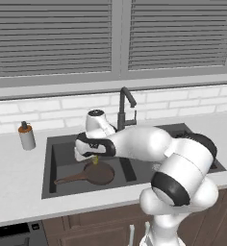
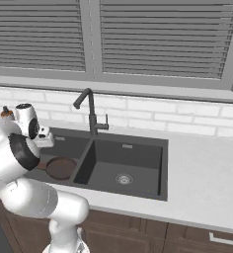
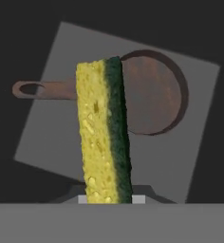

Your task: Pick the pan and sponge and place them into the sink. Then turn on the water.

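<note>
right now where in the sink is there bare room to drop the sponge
The right basin is bare around its drain. In the left basin, the pan takes up the middle, with its handle running left; bare floor remains along the front wall. The tool, shut on the sponge, hangs right over the pan.
</note>
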